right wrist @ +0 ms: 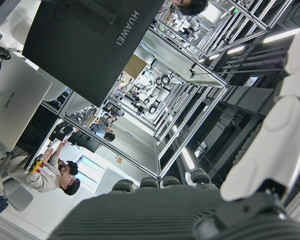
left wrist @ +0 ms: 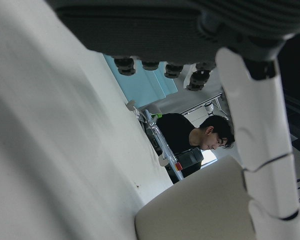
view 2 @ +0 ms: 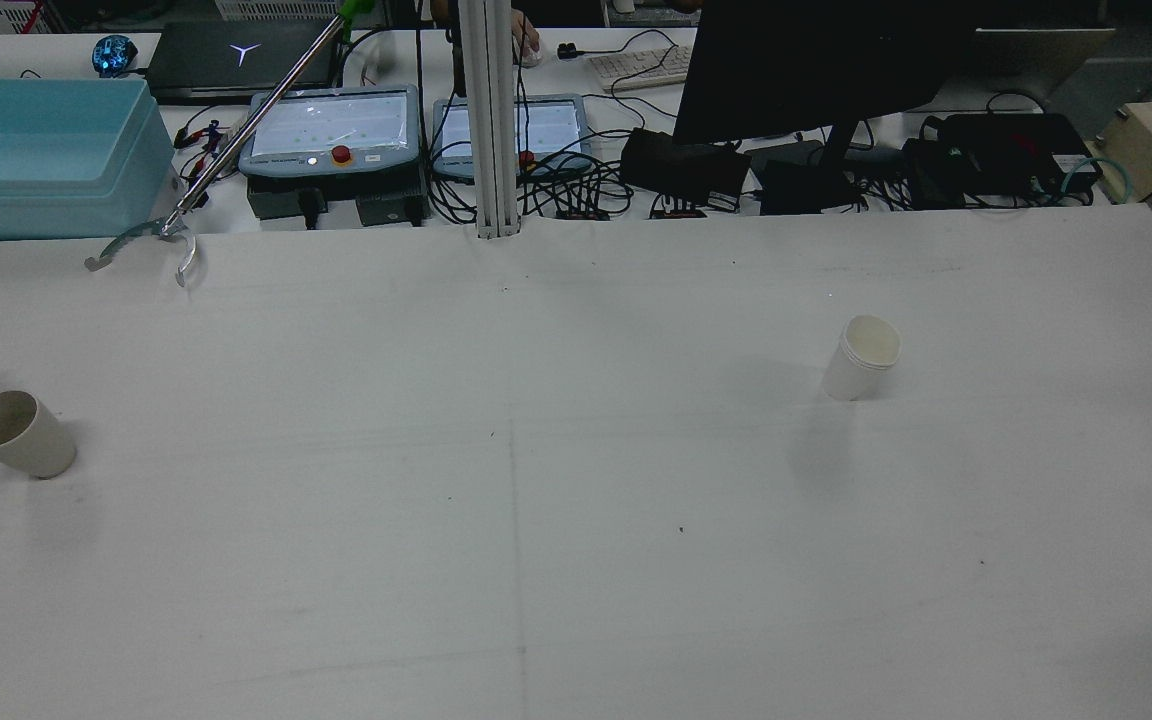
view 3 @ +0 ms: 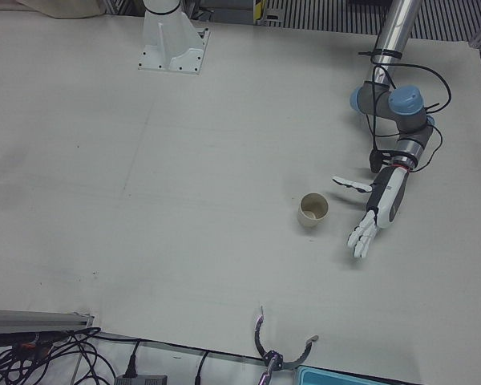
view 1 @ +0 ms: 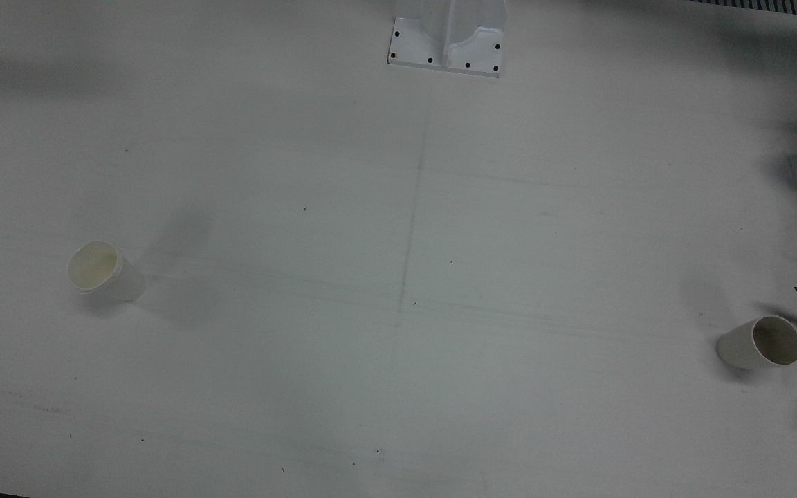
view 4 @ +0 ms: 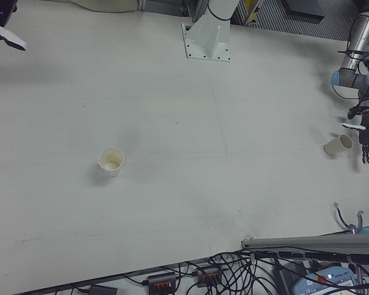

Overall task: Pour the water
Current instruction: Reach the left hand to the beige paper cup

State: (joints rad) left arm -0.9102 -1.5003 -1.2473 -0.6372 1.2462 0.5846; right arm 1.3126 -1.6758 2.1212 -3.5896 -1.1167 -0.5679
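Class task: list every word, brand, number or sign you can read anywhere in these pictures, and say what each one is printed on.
"HUAWEI" on the back of the big dark monitor, right hand view.
"HUAWEI" on the lid of the grey laptop, same view.
A three-pointed logo, no letters, on the dark laptop, rear view.
The two control tablets show screens too small to read.
No print shows on either paper cup.

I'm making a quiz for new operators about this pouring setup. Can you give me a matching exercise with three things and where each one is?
Things:
1. tan cup
2. white cup
3. left hand

Places or states:
A. stands alone on the right arm's half of the table
B. open, beside a cup, not touching it
C. stands close to the left hand

Pairs: 1-C, 2-A, 3-B
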